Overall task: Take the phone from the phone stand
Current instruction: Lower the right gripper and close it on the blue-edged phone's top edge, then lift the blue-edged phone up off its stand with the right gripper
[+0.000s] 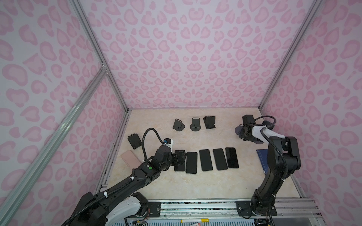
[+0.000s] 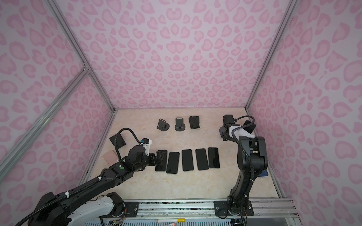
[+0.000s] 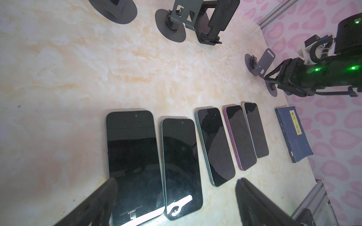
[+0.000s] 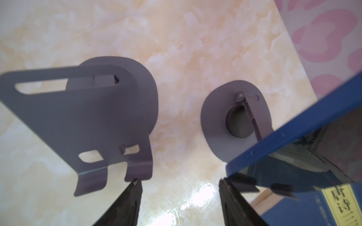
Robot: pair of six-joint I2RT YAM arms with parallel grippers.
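The phone (image 4: 323,140), blue-edged with a dark screen, sits tilted on the phone stand (image 4: 213,125) at the far right of the counter (image 1: 195,185). In a top view the phone (image 2: 249,125) shows as a dark slanted shape close to the right wall. The round base of the phone stand lies flat on the counter.

The right hand (image 4: 179,181) is low, directly in front of the phone stand. Its fingers (image 4: 129,199) stand apart with only bare counter between them, so nothing is gripped. One fingertip is just beside the lower corner of the phone; contact cannot be confirmed.

An empty stand (image 4: 88,121) of the same grey type is just to the left of the occupied one. A blue book (image 3: 293,135) lies flat by the right wall, nearer than both.

A row of five phones (image 1: 205,159) lies face up across the middle of the counter. The left hand (image 3: 176,181) hovers over the left end of this row, fingers spread wide and holding nothing.

Three stands (image 1: 195,125) are lined up at the far middle, all unoccupied. A black stand (image 1: 134,140) sits at the left side, and a pink flat item (image 1: 130,158) lies just nearer, against the left wall.
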